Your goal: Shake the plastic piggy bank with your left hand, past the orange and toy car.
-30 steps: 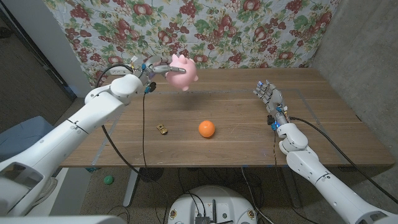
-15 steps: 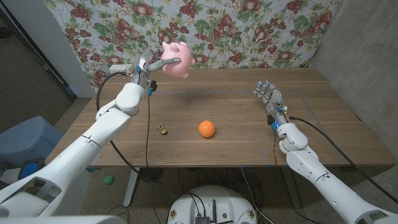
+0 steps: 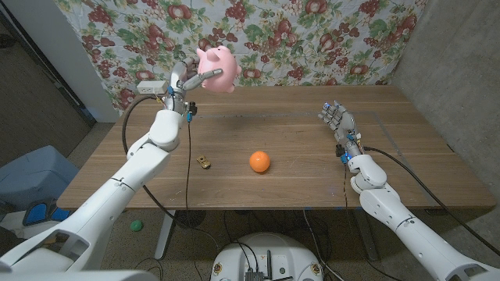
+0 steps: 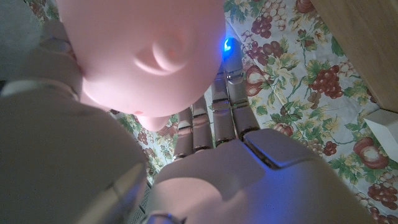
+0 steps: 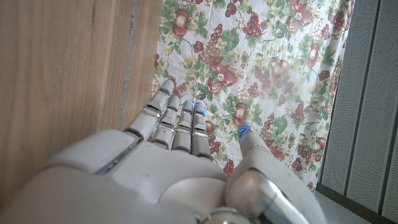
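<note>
The robot's white left hand (image 3: 190, 80) is gripping a glossy pink plastic piggy bank (image 3: 217, 70) and holding it high in the air above the far left part of the long brown wooden table (image 3: 297, 140), against the floral fruit-print cloth backdrop (image 3: 312, 39) hanging behind it. In the left wrist view, the left hand (image 4: 205, 162) is wrapping its grey fingers (image 4: 217, 115) along the underside of the pink bank's rounded body (image 4: 143, 56), which is pressing close against the palm, with one small blue light glowing at a fingertip. The left arm is reaching up from the near left corner, its black cable hanging down over the tabletop.

Nearer the robot, a round orange fruit (image 3: 260, 161) is sitting on the bare wood near the table's middle. A small yellow-and-black toy car (image 3: 204, 162) is lying to its left, well apart from it. Both are resting well below and in front of the raised bank.

On the right side, the robot's right hand (image 3: 337, 120) is holding nothing, its fingers extended and slightly apart. In the right wrist view, the right hand (image 5: 180, 155) is pointing its fingers (image 5: 177, 121) towards the printed cloth, beside the table's wooden edge.
</note>
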### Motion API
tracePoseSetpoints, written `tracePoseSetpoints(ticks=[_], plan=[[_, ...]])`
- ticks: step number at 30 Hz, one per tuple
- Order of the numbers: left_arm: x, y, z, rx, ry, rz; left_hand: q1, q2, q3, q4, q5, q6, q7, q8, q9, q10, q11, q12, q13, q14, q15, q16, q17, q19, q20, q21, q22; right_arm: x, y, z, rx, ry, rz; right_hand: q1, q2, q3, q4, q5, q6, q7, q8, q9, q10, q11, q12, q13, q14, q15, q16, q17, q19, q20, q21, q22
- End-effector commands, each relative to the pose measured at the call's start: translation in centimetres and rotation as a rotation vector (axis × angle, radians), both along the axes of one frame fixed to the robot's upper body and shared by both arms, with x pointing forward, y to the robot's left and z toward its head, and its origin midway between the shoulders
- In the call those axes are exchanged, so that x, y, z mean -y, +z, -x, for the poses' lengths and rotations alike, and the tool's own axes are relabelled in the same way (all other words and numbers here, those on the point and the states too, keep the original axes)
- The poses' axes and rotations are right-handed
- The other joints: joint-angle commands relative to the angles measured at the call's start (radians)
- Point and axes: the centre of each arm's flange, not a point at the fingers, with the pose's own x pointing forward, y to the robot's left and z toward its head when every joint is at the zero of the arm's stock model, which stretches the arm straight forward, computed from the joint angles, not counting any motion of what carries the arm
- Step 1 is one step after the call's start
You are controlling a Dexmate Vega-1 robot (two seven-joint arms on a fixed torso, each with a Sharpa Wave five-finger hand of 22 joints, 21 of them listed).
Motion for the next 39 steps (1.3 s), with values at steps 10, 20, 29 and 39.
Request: tracePoseSetpoints(ticks=[10,20,29,39], plan=[[0.3,0.6,-0.6,-0.240,0.011,-0.142,0.443,0.432,0.165,0.000,0.099,0.315,-0.174,0.006,0.096,0.293,-0.293,-0.002,0.035,0.327,-0.448,0.003,0.003,-0.012,-0.256,0.008,0.005,0.1,0.0,0.3,0.002,-0.001,-0.001,-0.004,-0.006,0.003,-0.004,0.003,-0.003,-0.003,0.003,0.005,0.003,0.000,-0.003,0.003,0.011,0.002,-0.001,0.002,0.004,0.002,-0.003,0.003],[0.6,1.5,-1.4,-0.409,0.020,-0.272,0.443,0.432,0.166,0.000,0.098,0.313,-0.174,0.004,0.099,0.294,-0.291,-0.005,0.037,0.326,-0.448,0.000,0.002,-0.013,-0.256,0.010,0.005,0.0,0.1,0.2,0.003,-0.001,-0.001,-0.004,-0.006,0.003,-0.003,0.003,-0.002,-0.003,0.003,0.005,0.003,0.002,-0.003,0.003,0.011,0.001,-0.001,0.003,0.004,0.003,-0.003,0.003],[0.9,2.1,-2.1,-0.521,0.030,-0.412,0.442,0.434,0.167,0.001,0.099,0.310,-0.171,0.001,0.101,0.291,-0.287,-0.008,0.039,0.326,-0.448,-0.002,0.002,-0.013,-0.255,0.011,0.005,-0.2,0.3,0.0,0.001,-0.003,0.003,-0.005,-0.006,0.003,-0.003,0.003,-0.002,-0.003,0.003,0.005,0.002,0.001,-0.003,0.003,0.010,0.001,-0.002,0.003,0.004,0.003,-0.003,0.003],[1.1,2.6,-2.4,-0.548,0.040,-0.481,0.442,0.435,0.169,0.000,0.099,0.308,-0.169,-0.002,0.103,0.289,-0.286,-0.011,0.041,0.327,-0.448,-0.003,0.003,-0.015,-0.256,0.010,0.005,-0.4,0.4,-0.2,-0.002,-0.003,0.003,-0.005,-0.005,0.003,-0.002,0.003,-0.003,-0.003,0.003,0.005,0.003,0.001,-0.003,0.003,0.012,0.000,-0.001,0.003,0.004,0.003,-0.003,0.003]])
